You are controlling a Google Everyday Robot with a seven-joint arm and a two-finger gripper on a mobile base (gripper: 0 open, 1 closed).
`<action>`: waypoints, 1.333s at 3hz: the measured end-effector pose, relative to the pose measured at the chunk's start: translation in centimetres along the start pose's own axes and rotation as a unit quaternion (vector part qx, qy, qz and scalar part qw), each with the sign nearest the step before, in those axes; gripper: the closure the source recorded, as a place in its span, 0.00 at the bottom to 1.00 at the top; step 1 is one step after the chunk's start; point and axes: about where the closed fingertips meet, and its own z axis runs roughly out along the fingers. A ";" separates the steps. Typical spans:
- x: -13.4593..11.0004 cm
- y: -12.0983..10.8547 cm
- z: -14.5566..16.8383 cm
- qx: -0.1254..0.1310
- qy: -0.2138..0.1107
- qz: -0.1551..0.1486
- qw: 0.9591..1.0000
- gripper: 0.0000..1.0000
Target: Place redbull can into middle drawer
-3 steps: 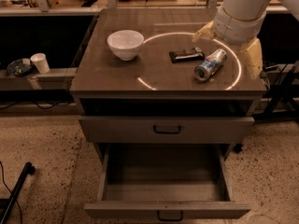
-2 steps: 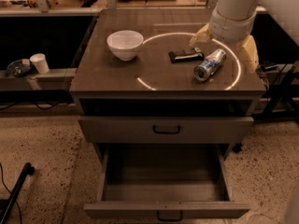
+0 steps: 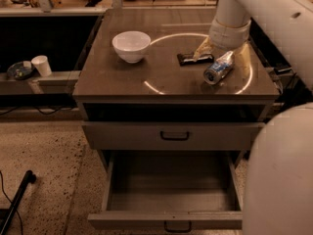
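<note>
The redbull can (image 3: pixel 218 68), slim silver and blue, lies on its side on the right part of the cabinet top (image 3: pixel 161 84). My gripper (image 3: pixel 222 54) hangs from the white arm just above and behind the can. Its beige fingers (image 3: pixel 201 49) are spread to either side of the can, open and not gripping it. The middle drawer (image 3: pixel 168 187) is the lower grey drawer. It is pulled out toward me and its inside is bare. The grey drawer above it (image 3: pixel 171 136) is closed.
A flat black bar-shaped packet (image 3: pixel 190 58) lies just left of the gripper. A white bowl (image 3: pixel 131 45) stands on the left of the top. A white arm segment (image 3: pixel 281 175) fills the lower right. A paper cup (image 3: pixel 42 65) sits on a low shelf at the left.
The wrist has shifted a little to the left over the can. A large white arm segment has come into the lower right. The can, packet and bowl have not moved.
</note>
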 end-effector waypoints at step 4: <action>-1.3 0.2 -0.8 0.109 -0.131 0.145 0.975 1.00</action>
